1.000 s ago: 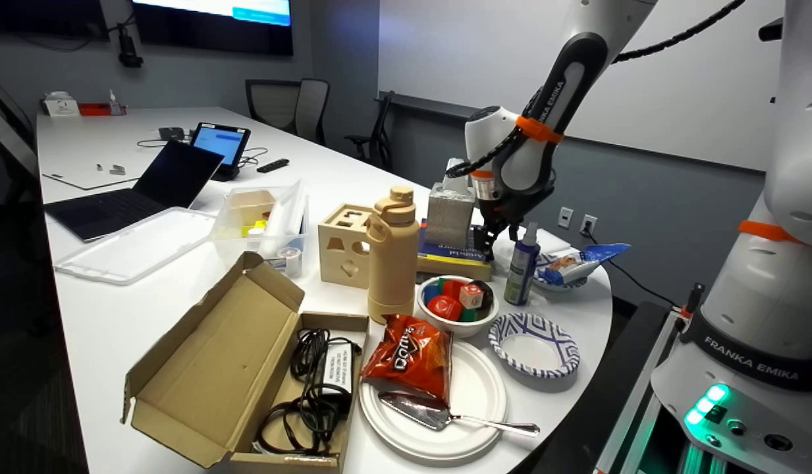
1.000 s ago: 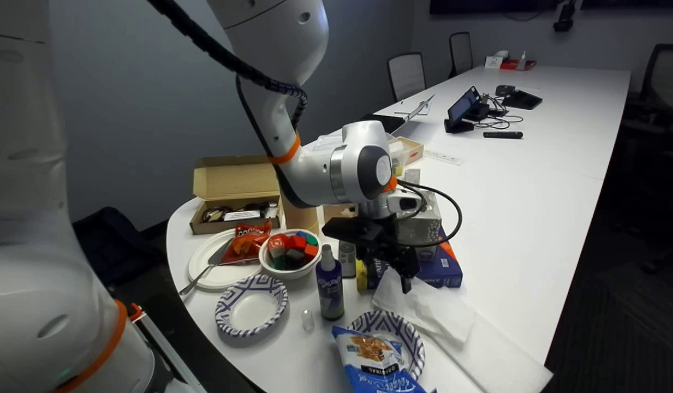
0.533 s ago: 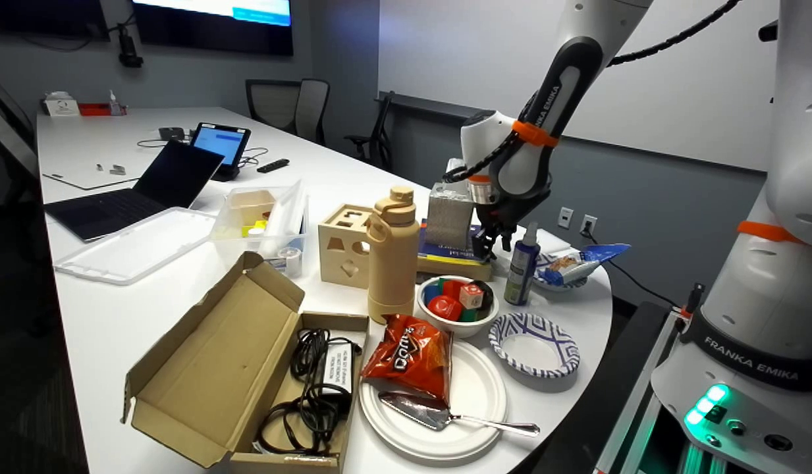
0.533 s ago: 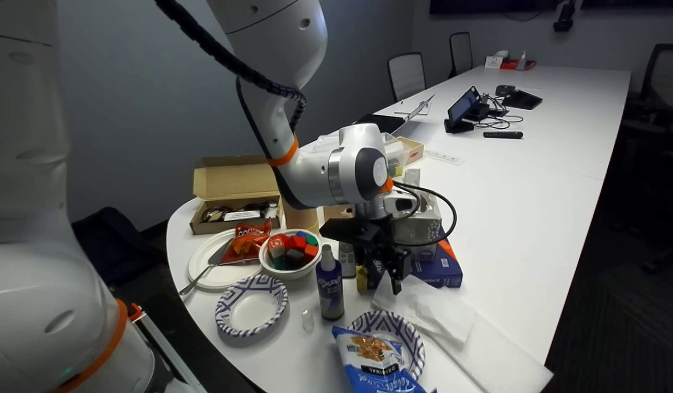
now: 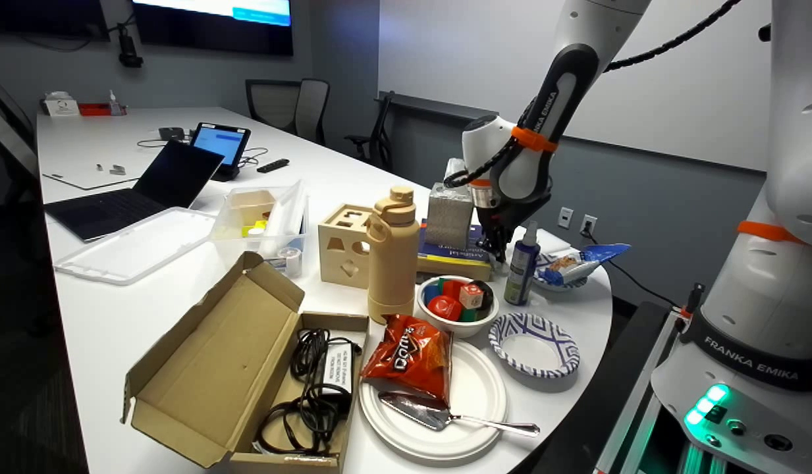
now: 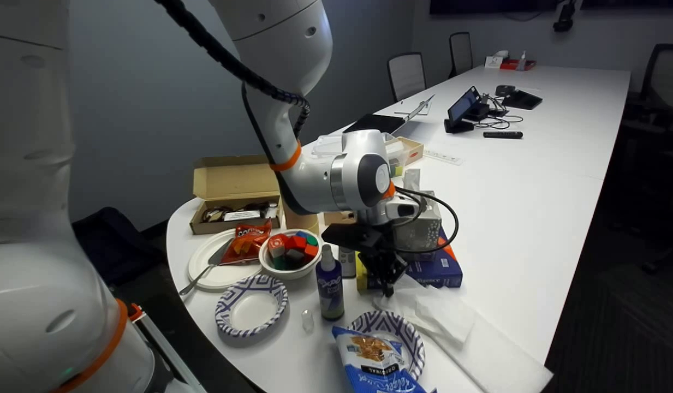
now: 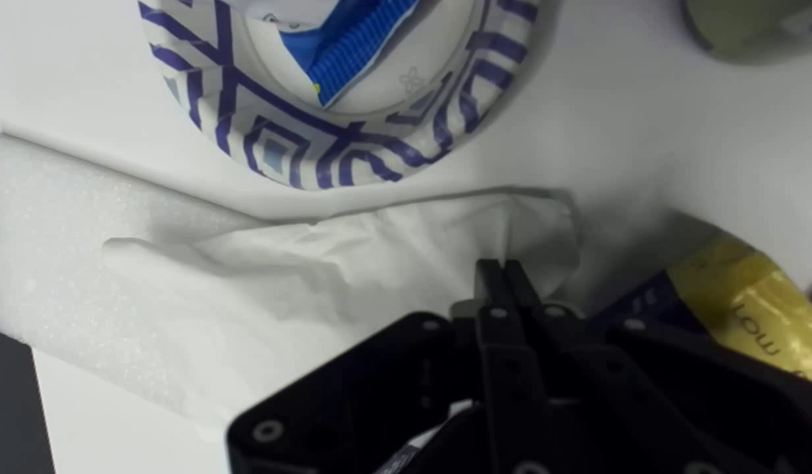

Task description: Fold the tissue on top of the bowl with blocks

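the thin, crumpled white paper tissue point(image 7: 300, 296) lies on the long white table point(image 6: 516, 196), partly over a flat white foam-like sheet point(image 7: 63, 263) and just beside a round paper dish with a blue-patterned rim point(image 7: 287, 151). it should weigh next to nothing, limp and easily torn, likelier to ruck up than to slide whole; a pinch well into a fold near one end looks safer than a bare edge. that is about where the black two-fingered gripper point(image 7: 502, 264) is: its jaws stand closed, and creases run into their tips, so a bit of tissue appears nipped between them. the white-and-black robot arm point(image 5: 557, 105) slopes down, wrist bent, gripper pointing at the tabletop near the purple spray bottle point(image 5: 523, 266). the small round white bowl point(image 5: 453, 329) of chunky coloured blocks point(image 5: 458, 299) stands uncovered, apart from the tissue.
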Motion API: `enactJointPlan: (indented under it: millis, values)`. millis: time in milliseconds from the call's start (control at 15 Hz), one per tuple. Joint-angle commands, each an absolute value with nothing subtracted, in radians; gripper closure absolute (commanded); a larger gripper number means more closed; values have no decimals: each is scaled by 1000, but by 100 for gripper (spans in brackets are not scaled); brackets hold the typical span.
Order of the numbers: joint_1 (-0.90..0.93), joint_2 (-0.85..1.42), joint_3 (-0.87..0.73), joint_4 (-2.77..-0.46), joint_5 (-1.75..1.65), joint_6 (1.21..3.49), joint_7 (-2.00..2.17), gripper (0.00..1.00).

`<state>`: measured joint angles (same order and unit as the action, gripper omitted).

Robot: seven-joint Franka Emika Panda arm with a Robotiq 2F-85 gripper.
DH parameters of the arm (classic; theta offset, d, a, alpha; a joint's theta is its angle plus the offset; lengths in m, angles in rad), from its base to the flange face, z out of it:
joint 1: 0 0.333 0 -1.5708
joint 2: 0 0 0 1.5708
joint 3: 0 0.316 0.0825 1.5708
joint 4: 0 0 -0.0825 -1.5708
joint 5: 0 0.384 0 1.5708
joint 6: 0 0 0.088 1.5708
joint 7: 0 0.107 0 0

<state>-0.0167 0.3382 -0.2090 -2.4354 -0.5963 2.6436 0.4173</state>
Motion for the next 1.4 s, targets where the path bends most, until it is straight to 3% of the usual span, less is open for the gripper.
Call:
enactJointPlan:
  millis: [0, 800, 1333]
  values:
    - [1, 317, -235, -2437, -575, 2655, 418, 100]
    - [-26, -65, -158, -2502, -479, 2397, 387, 100]
    - [-16, -455, -10, -2548, -362, 2147, 331, 100]
